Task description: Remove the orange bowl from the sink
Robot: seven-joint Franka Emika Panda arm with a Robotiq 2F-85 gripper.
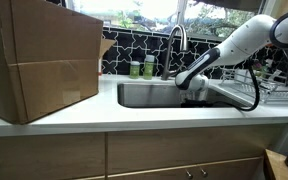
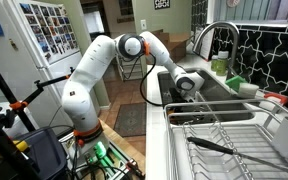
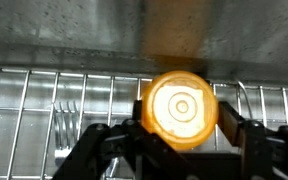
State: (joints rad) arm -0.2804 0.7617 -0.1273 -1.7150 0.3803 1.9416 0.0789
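Currently, in an exterior view, I see the arm (image 1: 234, 45) reaching down from the side, with the end effector (image 1: 192, 90) dipped below the rim of the sink (image 1: 149, 96). The faucet (image 1: 176, 40) and two green bottles (image 1: 142, 68) stand behind it. A big cardboard box (image 1: 39, 60) sits on the table (image 1: 94, 118), well off to the far side. The dish rack (image 1: 276, 88) is on the arm's side. From here I cannot see the orange bowl; the sink wall and the end effector hide it.

In an exterior view from the opposite end, the end effector (image 2: 188, 86) again hangs low inside the sink (image 2: 222, 98), in front of the faucet (image 2: 214, 35). The dish rack (image 2: 219, 132) fills the foreground. The bowl is mostly hidden here.

On the wrist view, the orange bowl (image 3: 181, 108) sits squarely between the fingers (image 3: 246, 142), over the wire grid (image 3: 24, 110) on the sink floor. The end effector is partly closed, with its fingers pressed against both sides of the bowl as far as I can judge. A fork (image 3: 66, 118) lies on the grid off to one side. The steel sink wall ahead carries an orange reflection.
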